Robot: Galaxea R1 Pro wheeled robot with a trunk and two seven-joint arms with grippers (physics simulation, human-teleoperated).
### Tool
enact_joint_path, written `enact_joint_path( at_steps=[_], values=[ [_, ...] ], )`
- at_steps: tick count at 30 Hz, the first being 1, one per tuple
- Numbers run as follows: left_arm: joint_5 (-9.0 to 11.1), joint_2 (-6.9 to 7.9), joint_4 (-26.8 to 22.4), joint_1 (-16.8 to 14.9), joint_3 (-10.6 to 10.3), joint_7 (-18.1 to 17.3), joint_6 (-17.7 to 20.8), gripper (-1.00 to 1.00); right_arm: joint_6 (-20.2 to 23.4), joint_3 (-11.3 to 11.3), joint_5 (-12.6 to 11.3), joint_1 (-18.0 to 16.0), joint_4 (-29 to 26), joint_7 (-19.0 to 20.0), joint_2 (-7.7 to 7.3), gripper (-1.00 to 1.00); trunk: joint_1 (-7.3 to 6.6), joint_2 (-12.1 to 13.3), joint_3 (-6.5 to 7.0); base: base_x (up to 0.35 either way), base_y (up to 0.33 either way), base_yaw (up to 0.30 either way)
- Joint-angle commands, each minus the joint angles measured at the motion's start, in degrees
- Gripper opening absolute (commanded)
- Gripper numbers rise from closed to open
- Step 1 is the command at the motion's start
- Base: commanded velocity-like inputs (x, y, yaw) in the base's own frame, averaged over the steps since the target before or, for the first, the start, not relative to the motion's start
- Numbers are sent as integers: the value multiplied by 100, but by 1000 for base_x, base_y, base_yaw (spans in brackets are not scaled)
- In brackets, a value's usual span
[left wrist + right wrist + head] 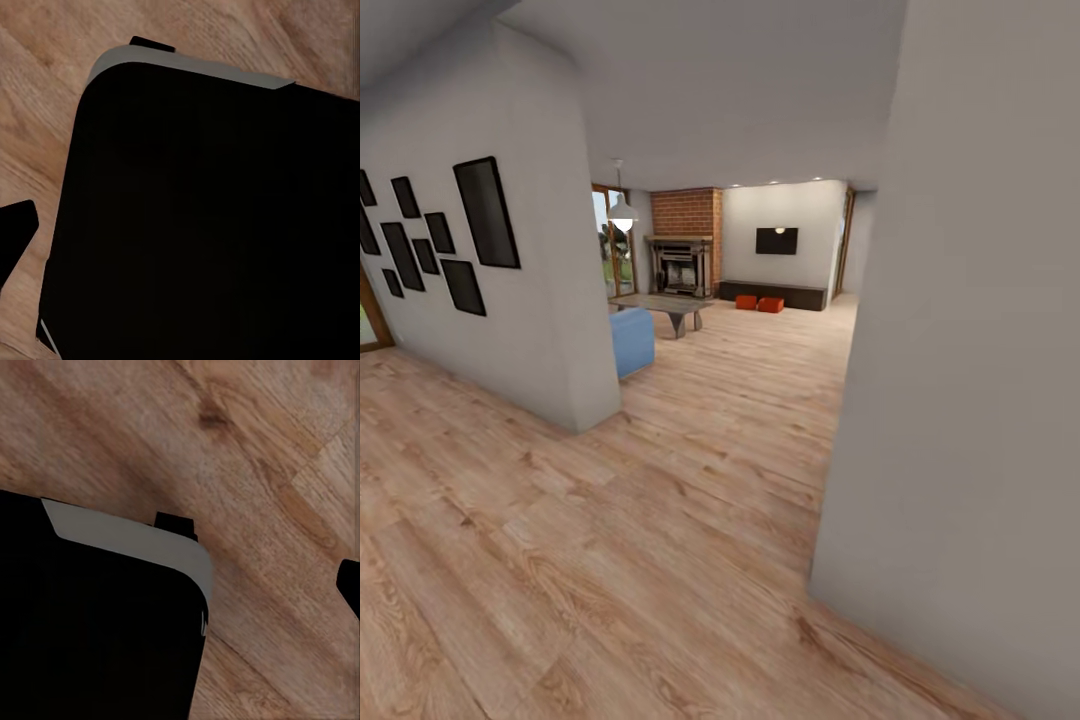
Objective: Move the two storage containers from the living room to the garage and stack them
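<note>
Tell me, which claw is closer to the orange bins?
Cannot tell left from right. The orange bins sit far across the room by the bench. Both arms' cameras look down at wood floor beside the robot's black base.

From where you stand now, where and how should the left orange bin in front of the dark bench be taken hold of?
The left bin sits far off on the wood floor, beside its twin, before the bench. Probably grip the two short end walls, one end effector each, coming from the open room side, since the bench blocks the back. Its rim is too small to judge from here.
</note>
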Motion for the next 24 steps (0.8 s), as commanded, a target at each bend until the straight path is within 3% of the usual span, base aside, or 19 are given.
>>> enact_joint_path(
  at_steps=[1, 20, 24],
  values=[
    [30, -1, -4, 0, -4, 0, -14, 100, -37, 47, -29, -9, 19, -11, -3, 100, 3, -2, -5, 324, 0, 94],
    [30, -1, -2, 0, -4, 0, -17, 100, -49, 47, -29, -9, 18, -15, -16, 100, 3, -2, -5, 324, 0, 240],
    [30, -1, -4, 0, -4, 0, -17, 100, -49, 47, -29, -9, 19, -12, -23, 100, 3, -2, -5, 324, 0, 88]
  ],
)
